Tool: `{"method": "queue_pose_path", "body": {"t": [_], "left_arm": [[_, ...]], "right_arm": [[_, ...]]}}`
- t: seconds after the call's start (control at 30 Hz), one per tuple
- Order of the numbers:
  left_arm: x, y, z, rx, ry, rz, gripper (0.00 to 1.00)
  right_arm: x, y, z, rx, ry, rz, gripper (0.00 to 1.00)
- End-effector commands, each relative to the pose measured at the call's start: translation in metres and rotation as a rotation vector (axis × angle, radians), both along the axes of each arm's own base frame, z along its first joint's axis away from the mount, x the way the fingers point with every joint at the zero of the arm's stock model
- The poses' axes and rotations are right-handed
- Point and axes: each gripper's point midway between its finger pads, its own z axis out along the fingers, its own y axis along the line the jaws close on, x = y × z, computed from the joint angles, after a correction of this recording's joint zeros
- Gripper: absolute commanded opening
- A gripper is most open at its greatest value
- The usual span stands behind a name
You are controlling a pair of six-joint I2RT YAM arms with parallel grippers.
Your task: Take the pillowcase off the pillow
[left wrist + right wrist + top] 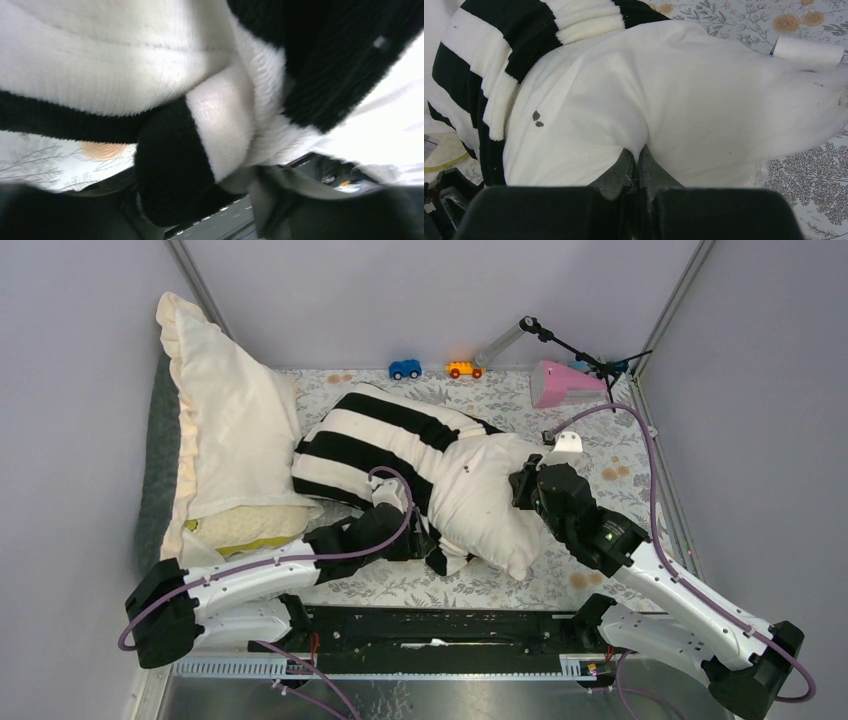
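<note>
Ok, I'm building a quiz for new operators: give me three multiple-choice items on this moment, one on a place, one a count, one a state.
1. Which end of the plump off-white pillow does the black-and-white striped fabric pillowcase cover? A the left arm's side; B the right arm's side; C neither.
2. How many small toy cars stand by the far wall? A one; B two; C four.
3. The right gripper is: A open; B shut on the pillow; C holding a car.
Key: 1 A, the right end lies bare. 2 B, a blue car and an orange car. 3 B, it pinches a pillow fold.
</note>
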Motion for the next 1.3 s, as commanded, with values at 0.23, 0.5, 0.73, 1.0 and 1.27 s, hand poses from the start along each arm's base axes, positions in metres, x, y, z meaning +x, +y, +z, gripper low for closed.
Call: {"method": "queue_pose_path", "body": {"t": [0.23, 0.5, 0.73, 1.0, 1.27], "left_arm": [[0.068, 0.067, 0.008, -0.029, -0.11, 0.359, 0.0], [0.097, 0.157, -0.007, 0.034, -0.085, 0.636, 0.0], [0.118, 0.118, 0.058, -0.107, -0.25, 0.409, 0.0], [0.135, 0.086, 0.07, -0.099, -0.223, 0.256, 0.0], [0.141, 0.075, 0.061, -0.116, -0.196, 0.228, 0.0]], "right_arm": [[0.007, -0.046, 0.083, 0.028, -0.183, -0.209, 0.0], [-0.015, -0.119, 0.102, -0.042, -0.282, -0.457, 0.0], [-0.017, -0.042, 0.07, -0.048, -0.189, -0.018, 0.21], [-0.03, 0.026, 0.048, -0.098, -0.027, 0.348, 0.7], [-0.059, 0.081, 0.036, -0.183, 0.109, 0.602, 0.95]]}}
